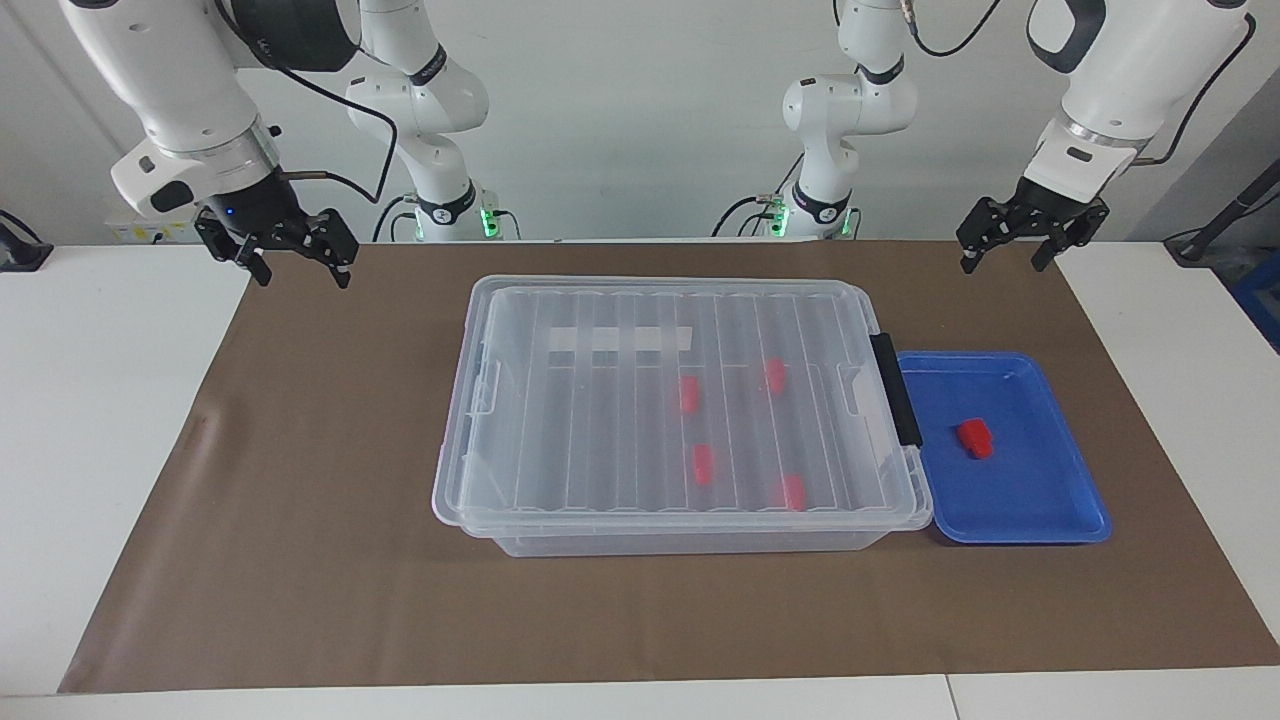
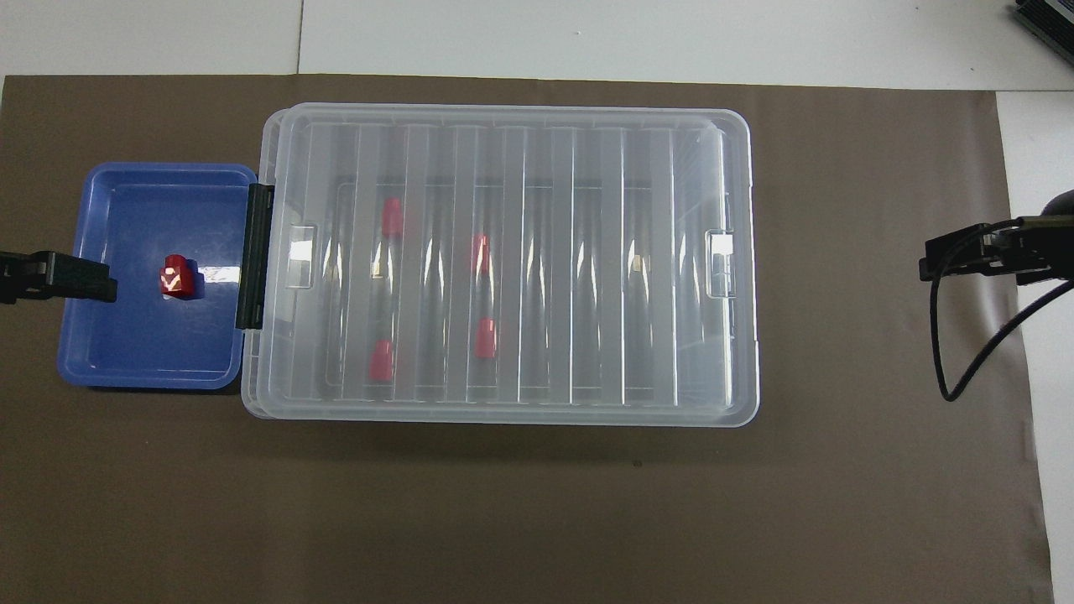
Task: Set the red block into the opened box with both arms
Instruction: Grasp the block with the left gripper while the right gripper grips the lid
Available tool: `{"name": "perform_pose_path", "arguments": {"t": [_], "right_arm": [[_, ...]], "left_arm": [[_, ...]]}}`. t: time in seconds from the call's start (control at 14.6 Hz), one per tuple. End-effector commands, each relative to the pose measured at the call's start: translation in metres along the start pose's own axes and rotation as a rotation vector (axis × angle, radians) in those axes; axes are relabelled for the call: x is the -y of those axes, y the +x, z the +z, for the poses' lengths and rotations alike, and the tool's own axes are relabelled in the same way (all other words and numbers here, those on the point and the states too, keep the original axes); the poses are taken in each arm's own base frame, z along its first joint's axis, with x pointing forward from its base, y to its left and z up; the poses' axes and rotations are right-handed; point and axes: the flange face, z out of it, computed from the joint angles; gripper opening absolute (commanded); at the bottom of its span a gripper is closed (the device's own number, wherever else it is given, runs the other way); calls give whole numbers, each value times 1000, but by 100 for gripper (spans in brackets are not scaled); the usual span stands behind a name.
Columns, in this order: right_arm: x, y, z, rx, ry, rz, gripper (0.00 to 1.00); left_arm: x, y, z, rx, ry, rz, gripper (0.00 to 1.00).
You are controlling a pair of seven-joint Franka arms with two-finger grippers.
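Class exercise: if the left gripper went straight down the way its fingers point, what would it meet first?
Probably the blue tray. The open left gripper hangs above that end of the table, holding nothing; its exact depth is uncertain.

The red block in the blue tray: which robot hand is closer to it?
Left. The left gripper hangs open high above the blue tray holding the red block; the right gripper waits open at the table's other end.

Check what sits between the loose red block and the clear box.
Only bare blue tray floor, then the tray's wall and the black handle on the box. The red block stands alone in the tray. Clearest in the overhead view.
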Motion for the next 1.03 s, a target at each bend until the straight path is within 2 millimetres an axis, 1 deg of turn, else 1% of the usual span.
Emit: {"name": "perform_pose_path", "arguments": {"t": [0.0,0.21,0.27,0.34,0.41,0.48,0.55,0.62,0.68,0.82,0.96], "right_arm": [[-5,-4,1,-16,-16,-6,100],[1,-1,-2,-42,-11,-15,100],[7,1,0,-59,-2,-22,100],[11,3,5,-75,4,-20,100],[26,2,15,-101,10,-27,100],[39,4,31,-128,16,-37,100],[54,3,47,-149,24,-47,100],[76,4,58,-173,34,-53,100],[90,7,67,-181,39,-42,100],[112,14,84,-186,46,-39,100],[119,21,102,-172,41,-47,100]], "left_arm": [[1,-3,-1,-12,18,-14,100],[2,-3,-2,-15,18,-14,100],[2,-3,-2,-16,18,-11,100],[3,-3,2,-16,18,-11,100],[4,-2,9,-36,18,-12,100],[6,-2,14,-77,19,-15,100],[7,-3,24,-100,19,-16,100],[12,-7,30,-111,19,-23,100],[20,-8,38,-120,20,-37,100],[23,-5,53,-146,21,-42,100],[23,2,81,-172,23,-39,100]]}}
